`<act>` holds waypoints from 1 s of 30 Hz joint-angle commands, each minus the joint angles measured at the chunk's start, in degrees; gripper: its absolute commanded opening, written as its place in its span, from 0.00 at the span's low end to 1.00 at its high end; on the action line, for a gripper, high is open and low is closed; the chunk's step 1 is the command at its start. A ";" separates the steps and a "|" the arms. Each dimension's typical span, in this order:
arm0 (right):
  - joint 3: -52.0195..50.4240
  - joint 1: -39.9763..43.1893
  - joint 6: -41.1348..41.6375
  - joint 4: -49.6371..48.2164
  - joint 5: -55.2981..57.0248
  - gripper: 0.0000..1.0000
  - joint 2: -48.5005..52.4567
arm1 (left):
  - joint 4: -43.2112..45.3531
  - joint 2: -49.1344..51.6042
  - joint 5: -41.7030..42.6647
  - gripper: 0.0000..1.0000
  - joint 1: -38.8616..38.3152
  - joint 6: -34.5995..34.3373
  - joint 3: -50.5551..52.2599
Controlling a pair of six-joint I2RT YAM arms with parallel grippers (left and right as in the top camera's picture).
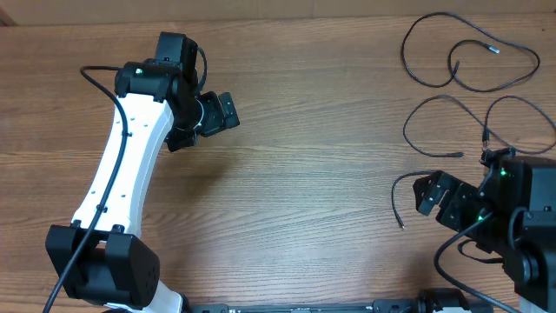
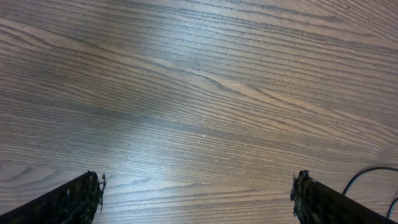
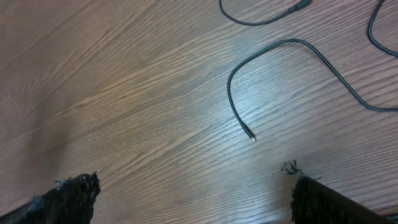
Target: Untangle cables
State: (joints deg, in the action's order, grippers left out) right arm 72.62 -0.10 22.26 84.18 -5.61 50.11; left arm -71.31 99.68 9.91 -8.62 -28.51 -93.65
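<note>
Three thin black cables lie on the wooden table at the right. One forms a loop (image 1: 469, 52) at the far right, a second (image 1: 452, 122) curves below it, and a third (image 1: 395, 196) ends in a small plug near my right gripper (image 1: 437, 202). In the right wrist view this third cable (image 3: 292, 42) arcs down to its plug tip (image 3: 251, 136), ahead of my open right gripper (image 3: 193, 183), which holds nothing. Another cable (image 3: 261, 22) crosses the top edge. My left gripper (image 1: 207, 128) is open and empty left of centre, over bare wood, as the left wrist view (image 2: 198, 186) shows.
The white left arm (image 1: 122, 165) stretches from the near left corner toward the back. The dark right arm body (image 1: 521, 209) fills the near right corner. A thin black cord (image 2: 367, 173) shows at the lower right of the left wrist view.
</note>
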 commanded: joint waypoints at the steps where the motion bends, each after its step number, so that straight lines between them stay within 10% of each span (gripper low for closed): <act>1: -0.24 -0.24 0.26 -0.02 -0.07 1.00 -1.75 | 0.00 0.44 0.61 1.00 -0.02 0.66 -0.02; 15: -0.26 -0.09 0.24 -1.36 2.82 1.00 -8.55 | 0.00 0.44 0.61 1.00 -0.02 0.66 -0.02; 30: -13.03 -0.09 -4.44 -24.46 5.09 1.00 -21.81 | 0.00 0.44 0.61 1.00 -0.02 0.66 -0.02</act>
State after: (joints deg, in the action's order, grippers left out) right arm 65.58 -0.10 20.67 64.75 -1.02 30.92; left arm -71.33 99.68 9.91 -8.62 -28.51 -93.65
